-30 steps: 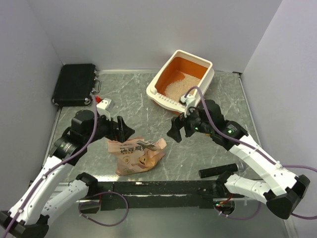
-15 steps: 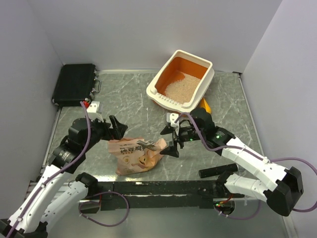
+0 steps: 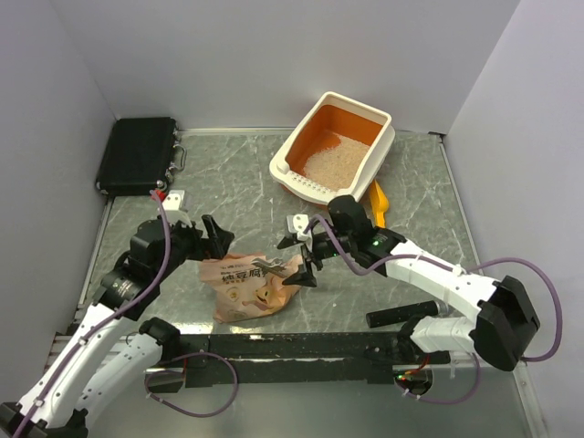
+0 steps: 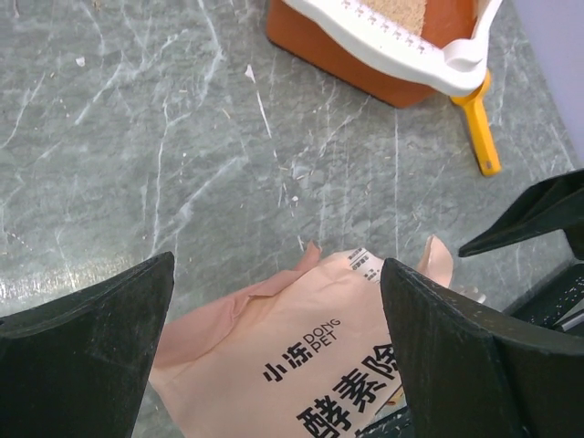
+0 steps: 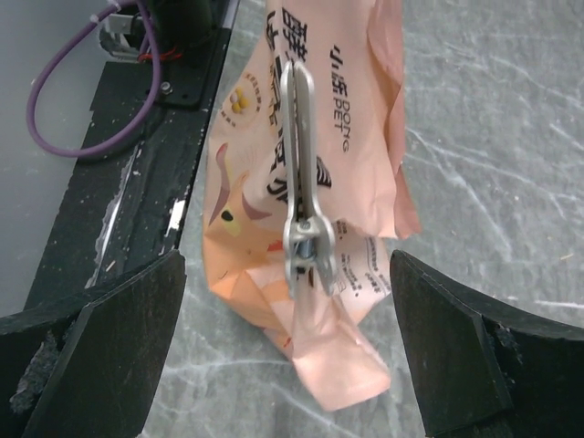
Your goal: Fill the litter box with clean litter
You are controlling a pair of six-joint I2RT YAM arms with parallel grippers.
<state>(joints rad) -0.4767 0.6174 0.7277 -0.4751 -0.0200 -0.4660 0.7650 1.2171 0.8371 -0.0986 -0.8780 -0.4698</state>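
Sitting at the far right: the litter box (image 3: 354,120), cream outside and orange inside, rests at an angle on the grey marbled counter (image 3: 237,182), with its slotted rim turned toward the near left.
Litter: pale beige sandy grains (image 3: 330,157) lie inside the box and cover much of its floor up to the slotted end. The far part of the floor shows bare orange.
Bag: a peach-pink printed bag (image 3: 248,290) lies flat on the counter near the middle, well apart from the box on its near-left side.
Clip: a silver metal clip (image 5: 297,182) sits on the bag, running along its length toward the crumpled end.
Left tool: the left tool (image 4: 278,274) is released, its jaws spread wide above the left end of the bag. In the wrist view the bag's edge shows between the two fingers, with a gap on each side.
Right tool: the right tool (image 3: 297,255) is also released and wide apart, hanging over the right end of the bag. The clip lies midway between its fingers, and neither finger touches the bag.
Scoop: a yellow-orange scoop (image 3: 379,203) lies just beside the box's near right corner.
Case: a closed black case (image 3: 137,155) lies at the far left corner.
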